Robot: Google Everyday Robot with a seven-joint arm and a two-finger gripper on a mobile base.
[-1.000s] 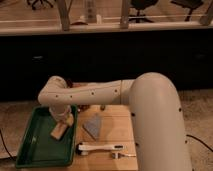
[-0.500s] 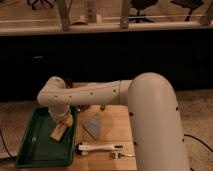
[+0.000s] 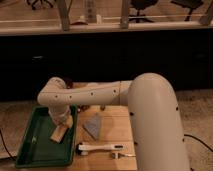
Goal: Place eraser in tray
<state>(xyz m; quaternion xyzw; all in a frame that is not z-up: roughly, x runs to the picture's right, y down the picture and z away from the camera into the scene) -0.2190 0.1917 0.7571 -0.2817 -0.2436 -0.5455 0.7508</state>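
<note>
End effector (image 3: 62,121) pts down over tray (image 3: 31,150), at eraser (image 3: 58,133).

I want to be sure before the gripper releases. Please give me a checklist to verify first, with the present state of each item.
1. Eraser is over the tray, inside its rim: ok.
2. Eraser rests flat on the tray floor: cannot tell; it looks tilted.
3. Gripper is directly above the eraser, over the tray's right half: ok.
4. Grey-blue cloth lies on the table, outside the tray: ok.
5. White-handled tool lies right of the tray, apart from the gripper: ok.
</note>
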